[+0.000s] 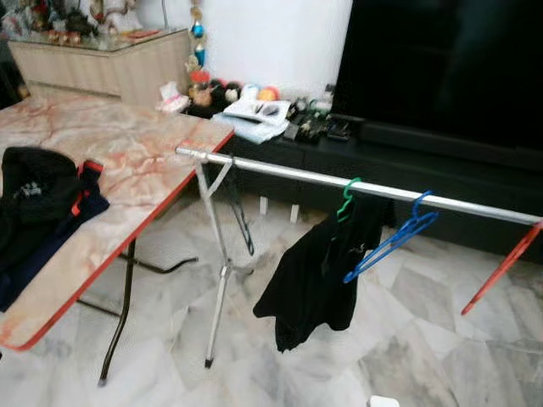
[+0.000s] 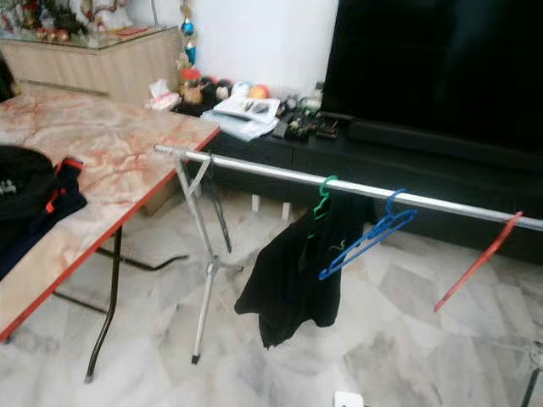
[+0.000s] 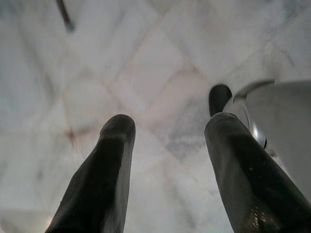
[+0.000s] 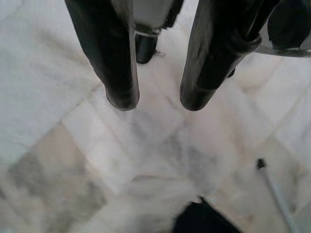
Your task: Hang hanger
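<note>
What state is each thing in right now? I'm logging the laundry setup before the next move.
green hanger: on the rail, carrying a black garment
blue hanger: on the rail, bare, tilted
red hanger: on the rail, bare
rail: standing, level
dark clothes: heaped on the table
left gripper: open, holding nothing
right gripper: open, holding nothing

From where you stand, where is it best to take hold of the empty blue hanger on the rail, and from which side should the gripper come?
Probably grip the blue hanger on its long lower bar, which slants down toward the black garment. Come from the front, the robot's side: that bar hangs free there, while the hook sits on the metal rail. Both grippers are open, pointing at the floor.
</note>
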`<state>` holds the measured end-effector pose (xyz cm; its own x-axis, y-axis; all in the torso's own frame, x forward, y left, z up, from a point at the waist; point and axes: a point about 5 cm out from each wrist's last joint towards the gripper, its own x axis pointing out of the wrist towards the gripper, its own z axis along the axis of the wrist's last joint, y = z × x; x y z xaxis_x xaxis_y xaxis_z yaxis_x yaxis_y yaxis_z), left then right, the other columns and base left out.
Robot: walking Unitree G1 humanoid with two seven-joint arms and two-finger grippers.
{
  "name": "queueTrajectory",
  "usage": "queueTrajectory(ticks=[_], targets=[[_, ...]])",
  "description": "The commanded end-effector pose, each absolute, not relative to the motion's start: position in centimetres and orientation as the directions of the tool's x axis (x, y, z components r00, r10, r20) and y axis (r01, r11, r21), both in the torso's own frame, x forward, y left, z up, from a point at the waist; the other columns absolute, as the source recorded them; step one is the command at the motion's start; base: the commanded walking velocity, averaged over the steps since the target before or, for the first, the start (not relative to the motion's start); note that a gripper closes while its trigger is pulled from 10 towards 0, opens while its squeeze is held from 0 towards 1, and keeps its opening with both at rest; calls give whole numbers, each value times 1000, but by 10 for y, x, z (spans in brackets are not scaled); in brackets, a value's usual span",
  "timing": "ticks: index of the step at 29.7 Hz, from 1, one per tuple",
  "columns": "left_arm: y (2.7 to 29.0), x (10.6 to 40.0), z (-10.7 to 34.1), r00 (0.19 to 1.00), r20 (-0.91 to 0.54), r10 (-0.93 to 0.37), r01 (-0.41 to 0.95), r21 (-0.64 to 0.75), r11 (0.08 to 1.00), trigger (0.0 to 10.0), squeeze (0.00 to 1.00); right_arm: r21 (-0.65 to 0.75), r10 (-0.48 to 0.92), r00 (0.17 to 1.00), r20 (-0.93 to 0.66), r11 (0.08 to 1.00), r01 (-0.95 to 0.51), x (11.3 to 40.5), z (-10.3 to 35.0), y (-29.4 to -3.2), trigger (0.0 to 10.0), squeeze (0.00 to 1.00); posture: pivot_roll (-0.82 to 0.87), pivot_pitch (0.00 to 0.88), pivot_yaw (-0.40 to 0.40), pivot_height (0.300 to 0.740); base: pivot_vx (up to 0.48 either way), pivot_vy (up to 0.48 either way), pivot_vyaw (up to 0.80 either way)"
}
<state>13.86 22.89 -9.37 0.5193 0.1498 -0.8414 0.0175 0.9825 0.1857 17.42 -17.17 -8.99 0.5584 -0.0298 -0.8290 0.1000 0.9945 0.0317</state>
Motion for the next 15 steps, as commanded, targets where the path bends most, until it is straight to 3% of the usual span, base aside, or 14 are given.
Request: queueTrajectory(ticks=[1,10,15], targets=[[227,141,-93,519,-844,136,22,172,985,10000,0,23,-41,546,-837,994,110,171,-91,-175,10000,0,178,0,-29,740,0,0,-744],[224,141,-94,513,-849,126,88,198,976,10000,0,22,-37,543,-839,995,102,170,-92,-174,10000,0,174,0,-27,740,0,0,-744],[224,138,-95,504,-854,132,60,187,981,10000,0,20,-39,542,-840,995,103,170,-92,-174,10000,0,174,0,-26,740,0,-343,-744]])
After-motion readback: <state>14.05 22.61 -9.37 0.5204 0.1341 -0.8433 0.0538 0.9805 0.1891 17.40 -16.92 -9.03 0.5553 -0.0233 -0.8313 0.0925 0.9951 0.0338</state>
